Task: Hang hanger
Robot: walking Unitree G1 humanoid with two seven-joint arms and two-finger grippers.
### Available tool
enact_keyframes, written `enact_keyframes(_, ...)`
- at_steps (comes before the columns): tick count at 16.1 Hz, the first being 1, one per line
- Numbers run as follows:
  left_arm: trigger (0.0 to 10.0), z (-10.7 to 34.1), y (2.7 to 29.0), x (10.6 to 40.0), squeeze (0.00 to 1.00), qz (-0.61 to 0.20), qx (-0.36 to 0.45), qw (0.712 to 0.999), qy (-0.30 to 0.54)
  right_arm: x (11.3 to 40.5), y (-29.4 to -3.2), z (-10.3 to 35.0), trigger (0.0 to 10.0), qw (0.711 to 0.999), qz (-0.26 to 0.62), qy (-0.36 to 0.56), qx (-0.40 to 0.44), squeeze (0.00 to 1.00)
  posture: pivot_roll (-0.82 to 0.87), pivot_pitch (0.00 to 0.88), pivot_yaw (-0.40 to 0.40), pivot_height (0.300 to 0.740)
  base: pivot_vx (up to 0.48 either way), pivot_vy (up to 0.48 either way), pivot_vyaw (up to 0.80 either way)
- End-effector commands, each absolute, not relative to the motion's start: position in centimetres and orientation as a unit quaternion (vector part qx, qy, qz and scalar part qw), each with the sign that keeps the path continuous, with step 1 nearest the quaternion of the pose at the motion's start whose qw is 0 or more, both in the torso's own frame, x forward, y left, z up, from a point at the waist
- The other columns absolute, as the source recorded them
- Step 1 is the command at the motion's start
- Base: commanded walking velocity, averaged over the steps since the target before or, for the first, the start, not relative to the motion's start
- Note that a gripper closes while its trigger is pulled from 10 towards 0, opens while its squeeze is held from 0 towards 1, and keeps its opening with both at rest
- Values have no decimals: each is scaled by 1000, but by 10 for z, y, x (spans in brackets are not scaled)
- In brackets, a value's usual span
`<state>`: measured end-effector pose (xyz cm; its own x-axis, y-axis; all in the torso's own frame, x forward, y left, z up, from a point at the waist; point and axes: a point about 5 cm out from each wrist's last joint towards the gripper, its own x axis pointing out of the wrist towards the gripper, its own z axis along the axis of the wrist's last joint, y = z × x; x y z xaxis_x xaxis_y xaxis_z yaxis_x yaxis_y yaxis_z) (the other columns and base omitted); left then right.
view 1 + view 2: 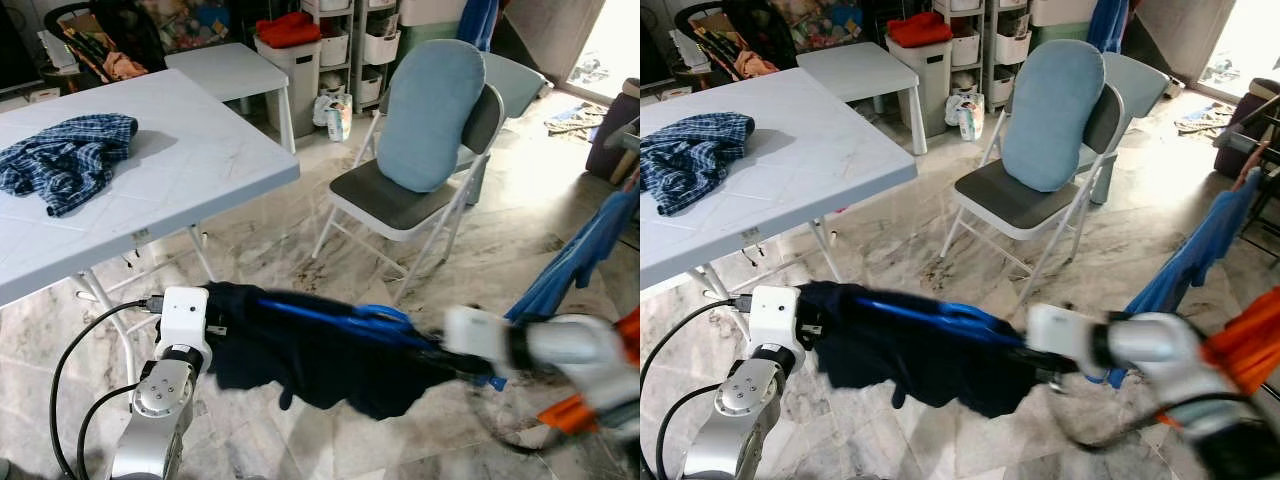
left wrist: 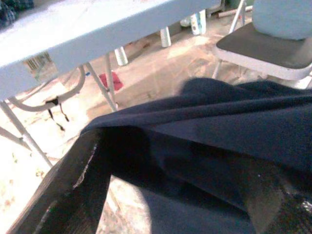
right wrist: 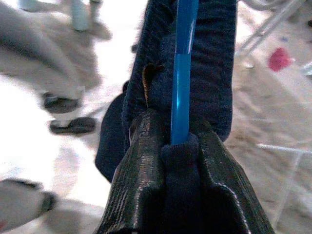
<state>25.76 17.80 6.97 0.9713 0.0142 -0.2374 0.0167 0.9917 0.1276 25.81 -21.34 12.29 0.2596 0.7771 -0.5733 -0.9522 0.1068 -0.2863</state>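
A dark navy garment (image 1: 320, 355) hangs on a blue hanger (image 1: 330, 315), held level above the marble floor between my two arms. My right gripper (image 1: 440, 355) is shut on the hanger's blue bar (image 3: 181, 73) and the cloth wrapped round it. That arm looks blurred. My left gripper (image 1: 215, 318) is at the garment's other end, its fingers (image 2: 68, 190) spread wide with navy cloth (image 2: 219, 141) lying between and over them. The fingertips are hidden under the cloth.
A white folding table (image 1: 200, 160) with a plaid shirt (image 1: 65, 160) stands at my left. Ahead is a folding chair (image 1: 400, 200) with a blue cushion. Blue cloth (image 1: 580, 250) and orange cloth (image 1: 1250, 350) hang at the right. Storage bins (image 1: 290, 60) line the back.
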Motion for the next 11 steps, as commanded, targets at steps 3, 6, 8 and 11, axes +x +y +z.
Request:
enact_keyframes(3,10000,75,203,259,0,53,70,990,113,252,-239,144,10000,714,615,171,-287,0,-58,0,28,740,0,0,0)
enact_keyframes(6,10000,74,201,261,0,49,69,990,113,244,-244,153,10000,678,646,184,-297,0,-61,0,33,740,0,0,0)
enact_keyframes(8,10000,75,200,262,0,47,67,990,112,251,-239,151,10000,689,630,170,-316,0,-62,0,34,740,0,0,0)
enact_keyframes(11,10000,77,189,263,0,28,54,993,106,267,-220,133,10000,700,586,128,-386,0,-53,0,32,740,0,0,0)
